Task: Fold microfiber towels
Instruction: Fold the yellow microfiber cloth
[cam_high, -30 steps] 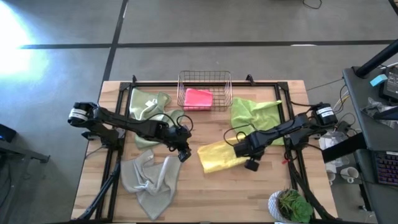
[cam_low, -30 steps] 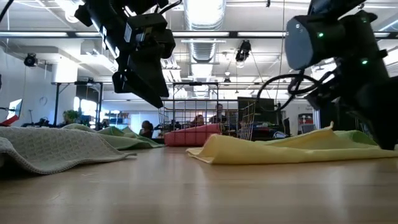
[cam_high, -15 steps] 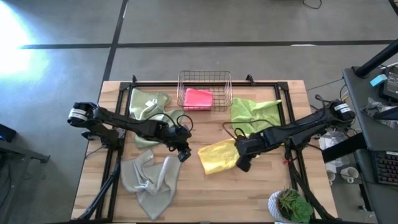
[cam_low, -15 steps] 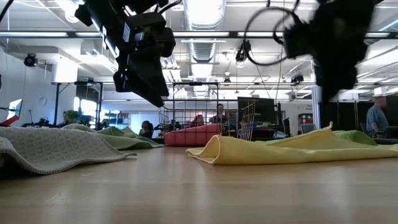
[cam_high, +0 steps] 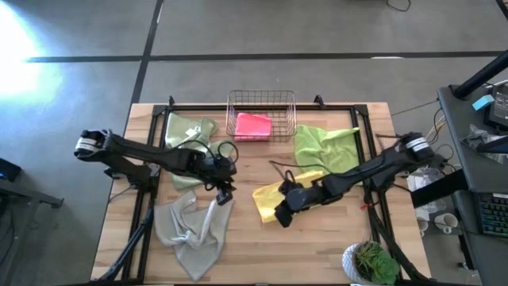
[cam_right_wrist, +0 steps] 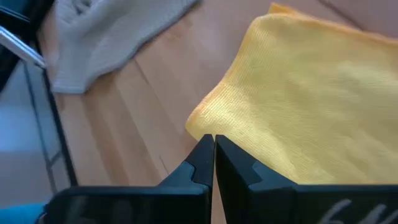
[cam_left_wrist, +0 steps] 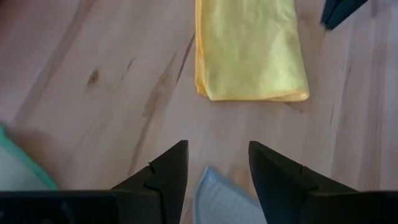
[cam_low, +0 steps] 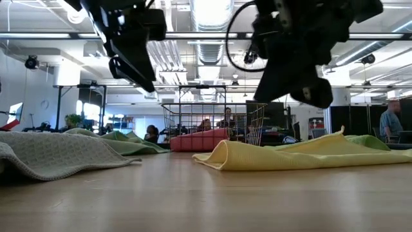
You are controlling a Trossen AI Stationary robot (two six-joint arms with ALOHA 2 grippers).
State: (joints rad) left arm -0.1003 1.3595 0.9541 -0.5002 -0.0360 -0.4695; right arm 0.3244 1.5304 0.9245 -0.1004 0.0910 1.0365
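Wooden worktop (cam_high: 238,254), mid-fold on yellow towel (cam_high: 274,200): right hand (cam_high: 283,216), fingers pinched shut w/ nothing in them, hovers at its near edge, left hand (cam_high: 225,195) part open over grey-beige towel (cam_high: 190,230); next prob. open & nip a corner.

yellow towel (cam_high: 274,199): bright yellow, fine woven grid texture; plain, no print
pink towel (cam_high: 253,125): solid hot pink; in the basket at 12 o'clock
basket (cam_high: 261,99): copper-toned wire, open grid pattern
lime green towel (cam_high: 321,145): vivid lime; at 2 o'clock
pale sage towel (cam_high: 188,132): washed-out green; at 10 o'clock
grey-beige towel (cam_high: 193,230): dull greyish tan, faint small waffle pattern; at 7 o'clock
table (cam_high: 254,248): light wood, darker grain streaks and a small knot
left gripper (cam_left_wrist: 214,168): black fingers
right gripper (cam_right_wrist: 213,149): black fingers
plant (cam_high: 370,263): green leaves, white pot; at 5 o'clock
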